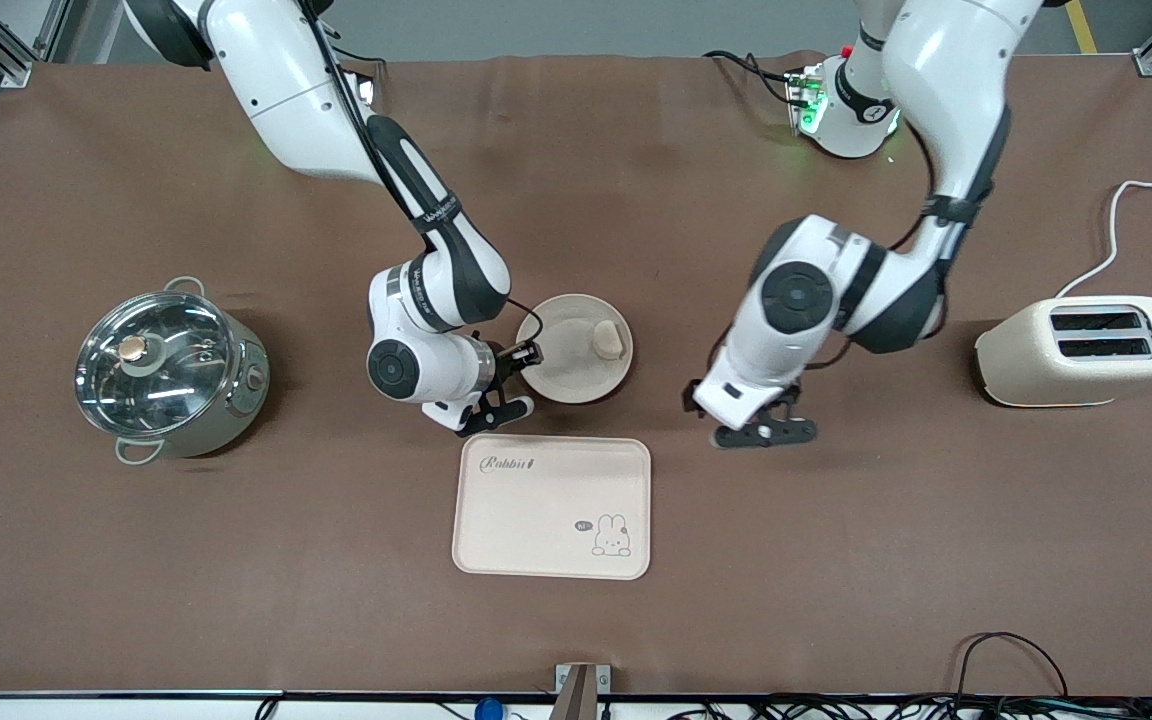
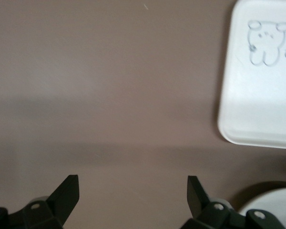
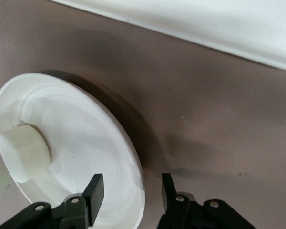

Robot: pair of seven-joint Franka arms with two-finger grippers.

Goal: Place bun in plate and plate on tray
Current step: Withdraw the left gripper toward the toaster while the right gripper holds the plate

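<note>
The bun (image 1: 608, 340) lies in the round plate (image 1: 566, 335), on the part of it toward the left arm's end. The plate stands on the table just farther from the front camera than the rabbit tray (image 1: 552, 507). My right gripper (image 1: 527, 378) is open and low at the plate's rim on the right arm's side. In the right wrist view one finger (image 3: 95, 191) is over the plate (image 3: 71, 138) and the other is outside its rim; the bun (image 3: 24, 152) shows there too. My left gripper (image 1: 766, 430) is open and empty over bare table beside the tray (image 2: 262, 95).
A steel pot with a glass lid (image 1: 171, 370) stands toward the right arm's end. A cream toaster (image 1: 1081, 350) with a white cable stands toward the left arm's end. Cables lie along the table's front edge.
</note>
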